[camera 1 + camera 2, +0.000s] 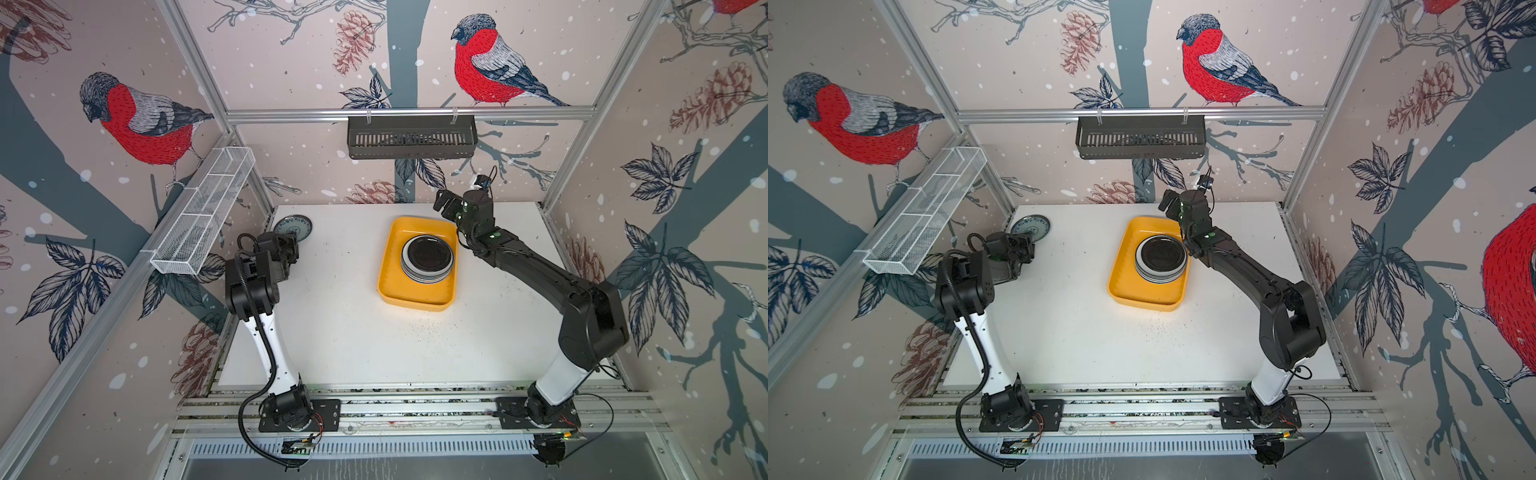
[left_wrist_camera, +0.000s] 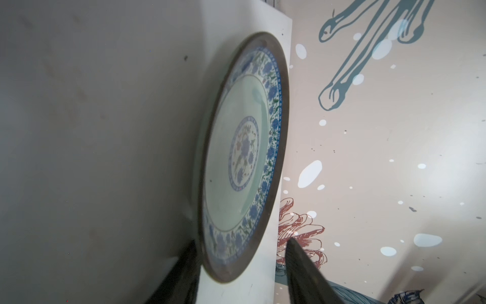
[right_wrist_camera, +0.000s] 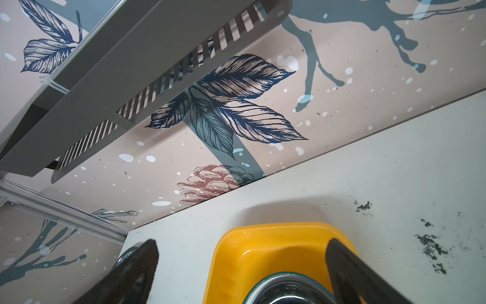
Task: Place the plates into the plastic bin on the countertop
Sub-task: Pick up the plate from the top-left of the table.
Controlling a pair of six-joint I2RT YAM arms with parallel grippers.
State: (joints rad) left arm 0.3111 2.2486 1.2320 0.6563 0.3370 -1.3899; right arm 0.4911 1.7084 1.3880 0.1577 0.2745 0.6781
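Note:
A teal patterned plate (image 1: 293, 226) (image 1: 1030, 226) lies at the far left corner of the countertop (image 1: 332, 324), close to the wall. My left gripper (image 1: 293, 249) (image 2: 242, 241) straddles its near rim (image 2: 242, 158): one finger is against the plate's edge and the other stands apart from it. The yellow plastic bin (image 1: 388, 257) (image 1: 1119, 266) (image 3: 236, 250) holds a stack of plates (image 1: 427, 259) (image 1: 1160, 258) with a small black one on top. My right gripper (image 1: 442, 205) (image 3: 242, 242) hangs open above the bin's far end, holding nothing.
A black slotted rack (image 1: 411, 137) hangs on the back wall above the bin. A white wire-mesh basket (image 1: 203, 212) is fixed along the left wall above the left arm. Dark specks (image 1: 428, 328) dot the countertop in front of the bin.

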